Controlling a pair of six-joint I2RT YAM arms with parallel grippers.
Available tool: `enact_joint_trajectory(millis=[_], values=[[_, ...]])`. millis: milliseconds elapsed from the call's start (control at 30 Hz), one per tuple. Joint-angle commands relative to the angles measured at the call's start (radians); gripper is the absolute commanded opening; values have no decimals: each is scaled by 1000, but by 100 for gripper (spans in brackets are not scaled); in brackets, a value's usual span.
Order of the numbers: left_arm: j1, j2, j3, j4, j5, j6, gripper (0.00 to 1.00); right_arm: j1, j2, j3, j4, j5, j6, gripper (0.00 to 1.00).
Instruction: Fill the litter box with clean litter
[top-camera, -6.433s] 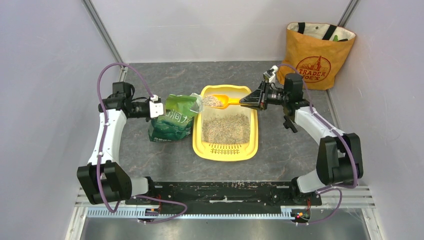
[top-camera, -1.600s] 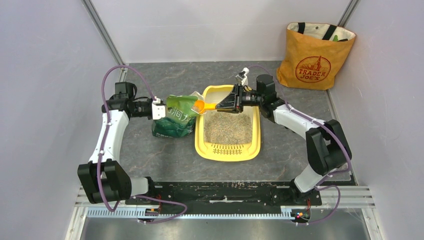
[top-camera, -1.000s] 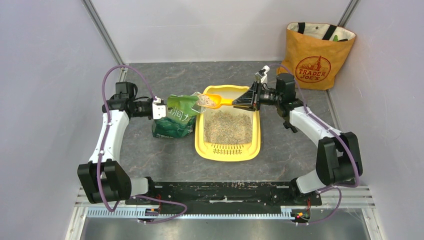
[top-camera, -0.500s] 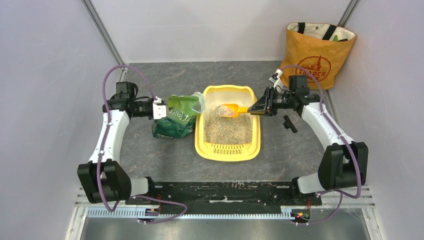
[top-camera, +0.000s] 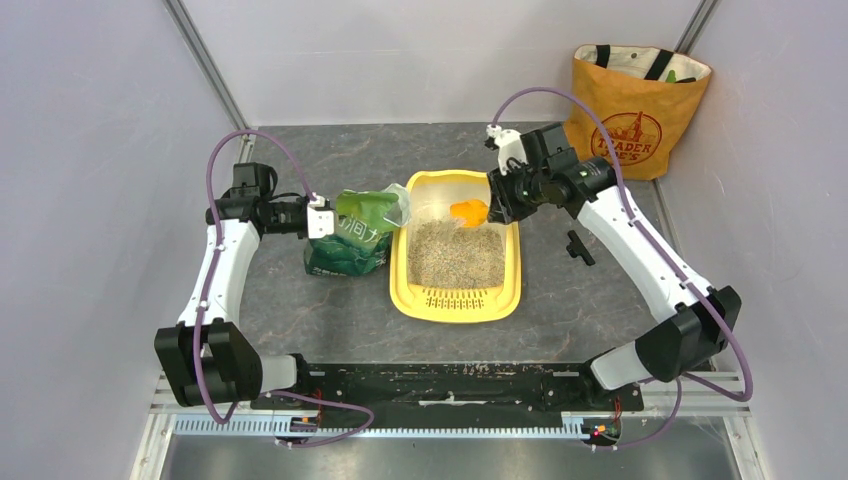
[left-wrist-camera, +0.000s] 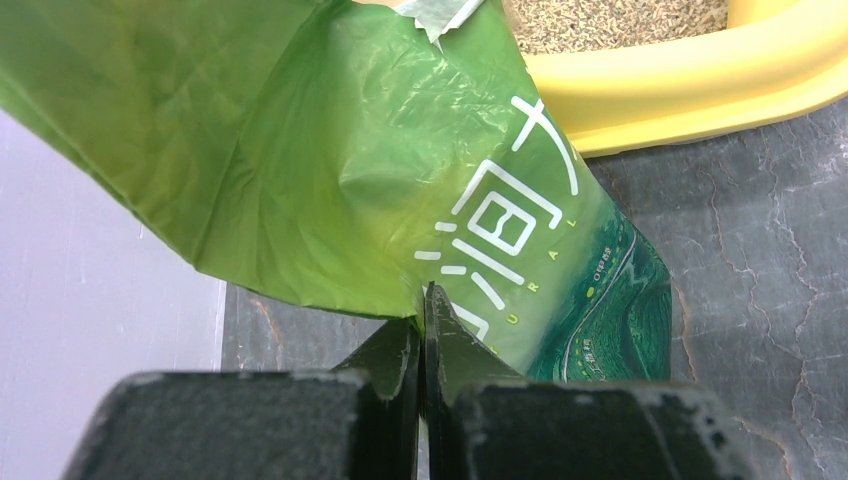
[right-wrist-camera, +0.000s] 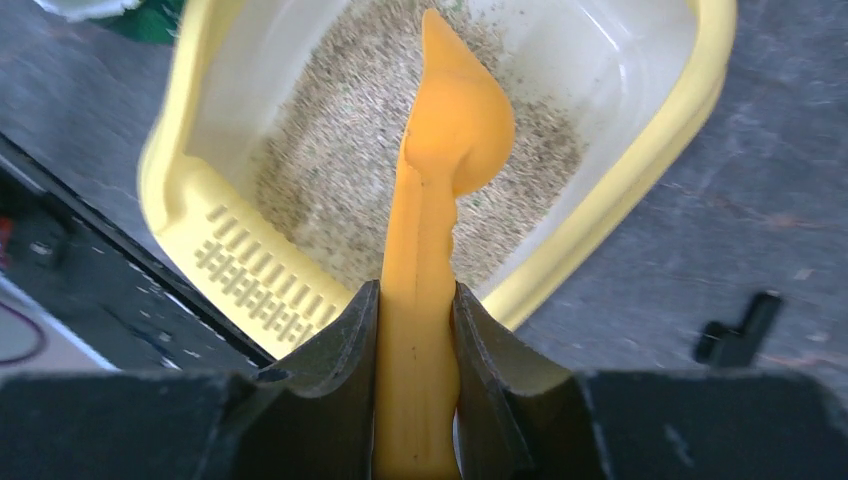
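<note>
while over one box (top-camera: 455, 308), one scoop (top-camera: 467, 211)

1. Left arm (top-camera: 222, 262) reaches forward, wrist level, jaws pinched tight on the green bag (left-wrist-camera: 300, 170) edge
2. Right arm (top-camera: 640, 252) arches high, wrist angled downward, jaws clamped either side of the scoop (right-wrist-camera: 440, 200) handle
</note>
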Motion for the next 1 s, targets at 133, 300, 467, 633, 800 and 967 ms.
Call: enact_joint_trajectory(millis=[133, 300, 467, 633, 800, 967], values=[[-13, -18, 36, 58, 55, 2, 2, 25, 68, 296, -206, 30, -203, 0], [-13, -30, 27, 57, 51, 12, 2, 25, 132, 463, -280, -151, -154, 0], [-12, -34, 22, 58, 56, 13, 2, 27, 240, 670, -367, -126, -61, 0], [-14, -33, 19, 57, 54, 14, 2, 27, 308, 772, -421, -323, -96, 0], [-14, -39, 16, 57, 52, 18, 2, 27, 332, 720, -403, -444, -27, 0], [-14, -49, 3, 107, 65, -13, 2, 41, 394, 705, -306, -460, 91, 0]])
